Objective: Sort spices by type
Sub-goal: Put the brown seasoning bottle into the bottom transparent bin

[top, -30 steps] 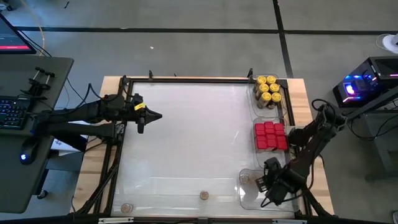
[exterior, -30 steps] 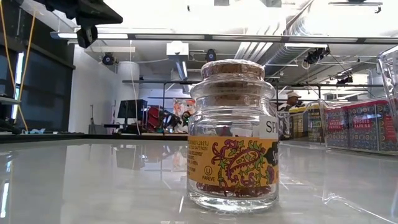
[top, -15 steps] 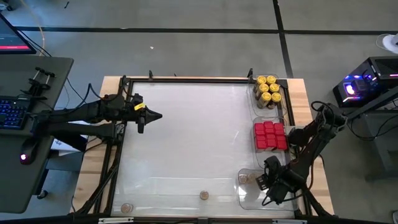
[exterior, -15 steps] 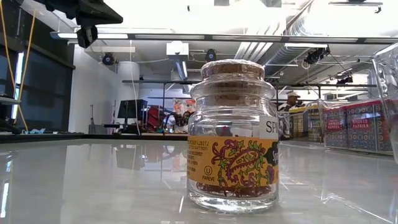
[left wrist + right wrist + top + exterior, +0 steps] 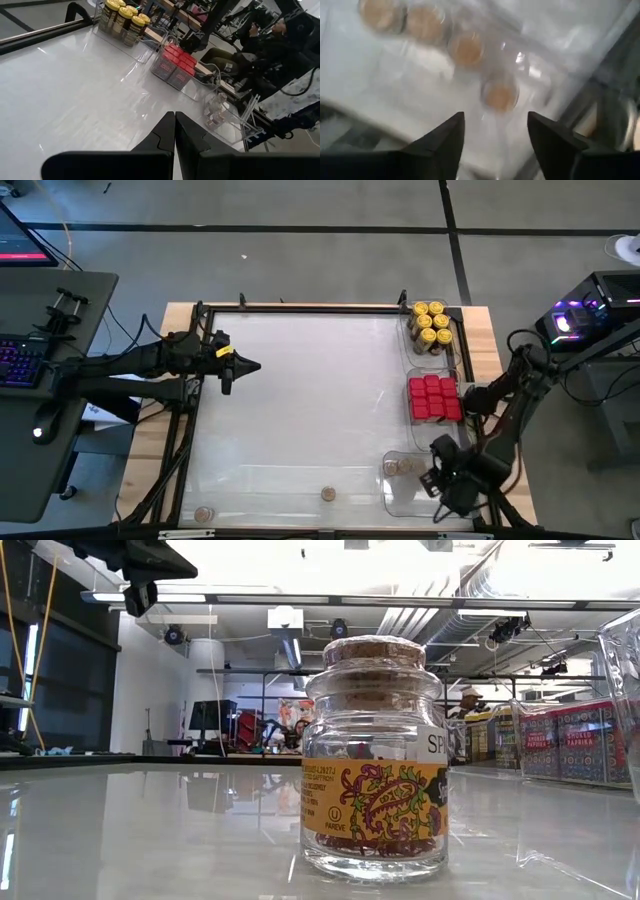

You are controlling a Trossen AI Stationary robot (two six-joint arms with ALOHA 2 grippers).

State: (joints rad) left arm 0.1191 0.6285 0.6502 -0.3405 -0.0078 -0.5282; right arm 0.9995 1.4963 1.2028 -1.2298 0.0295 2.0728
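Two cork-top jars (image 5: 327, 494) wait on the table (image 5: 300, 400); the others sit in trays. My right gripper (image 5: 495, 135) is open and empty.

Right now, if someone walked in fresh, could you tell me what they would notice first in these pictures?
Probably the cork-topped jar standing alone close to the low camera, near the table's front edge. Next, along the right side, the yellow-lidded jars and red tins sit grouped in clear trays. The right end effector, open and empty, hangs over the front-right tray holding more cork-topped jars, while the left end effector, shut, waits at the table's left.
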